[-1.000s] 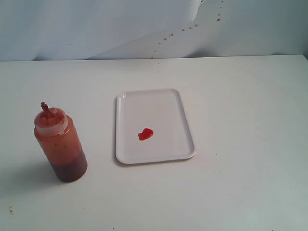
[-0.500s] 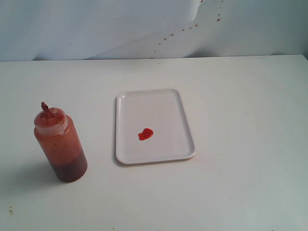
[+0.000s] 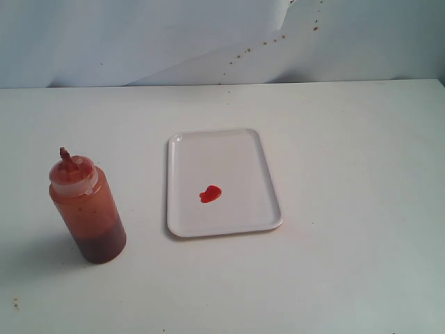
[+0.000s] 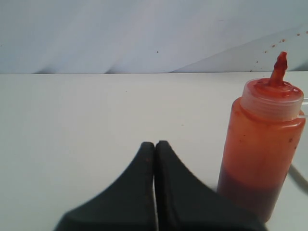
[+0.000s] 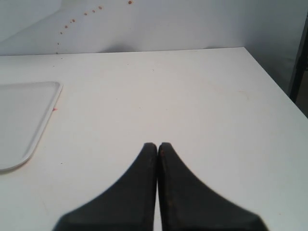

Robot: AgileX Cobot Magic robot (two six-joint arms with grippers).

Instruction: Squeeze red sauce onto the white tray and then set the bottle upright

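The bottle (image 3: 87, 205) stands upright on the table at the left of the exterior view, red nozzle up; it also shows in the left wrist view as the bottle (image 4: 262, 144). The white tray (image 3: 243, 149) lies flat near the middle, with a small heart-shaped blob of red sauce (image 3: 211, 194) on it. My left gripper (image 4: 155, 144) is shut on nothing, beside the bottle and apart from it. My right gripper (image 5: 157, 145) is shut and empty over bare table; a corner of the tray (image 5: 29, 120) shows off to its side. Neither gripper appears in the exterior view.
A pale backdrop (image 3: 139, 42) with tiny reddish-brown specks rises behind the white table (image 3: 348, 174). The table's side edge (image 5: 274, 82) shows in the right wrist view, with a dark gap beyond it.
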